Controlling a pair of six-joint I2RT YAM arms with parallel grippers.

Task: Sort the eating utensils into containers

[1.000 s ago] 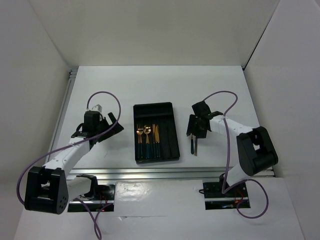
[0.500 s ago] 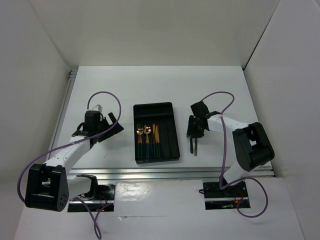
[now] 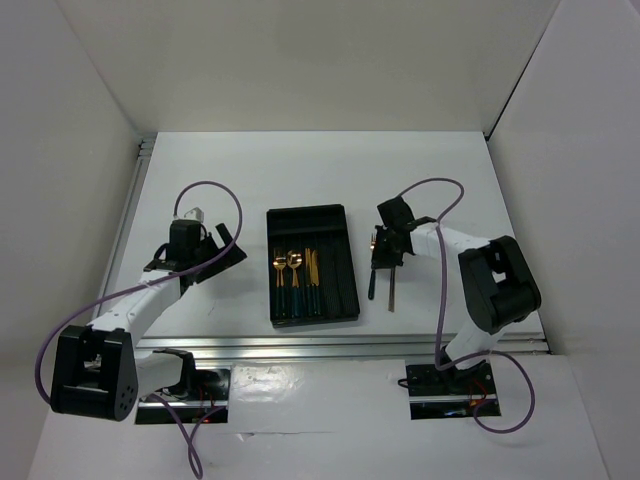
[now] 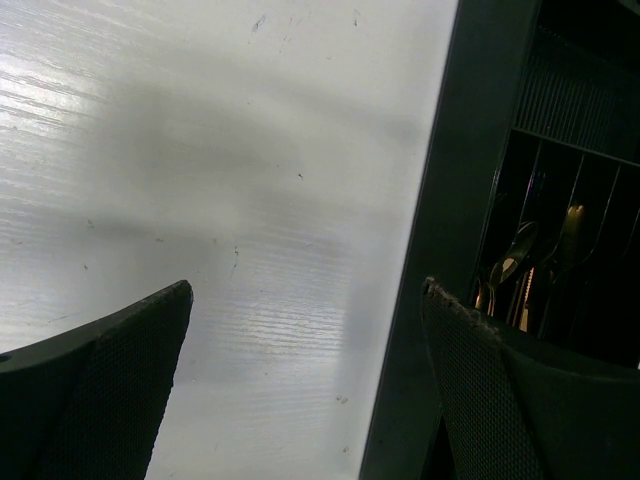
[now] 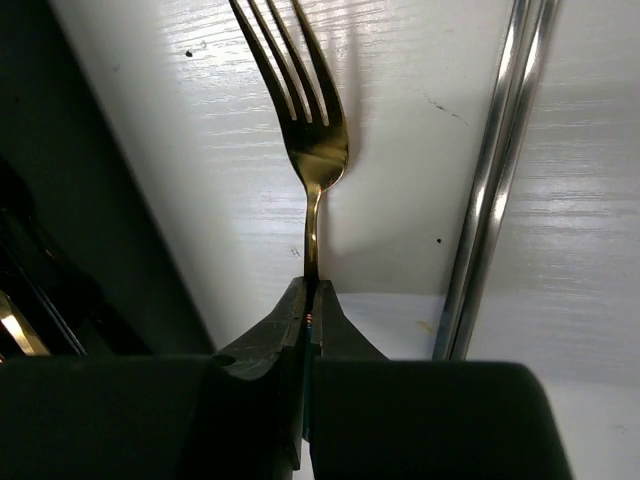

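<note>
Pinching a gold fork [image 5: 318,150] by its neck, right fingers [image 5: 270,335] clamp.

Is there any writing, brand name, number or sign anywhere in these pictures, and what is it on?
None can be read. The black tray, the gold fork, the grey stick, the white table and the walls show no words, numbers or logos.
Any label on the left arm or right arm is too small to make out.
</note>
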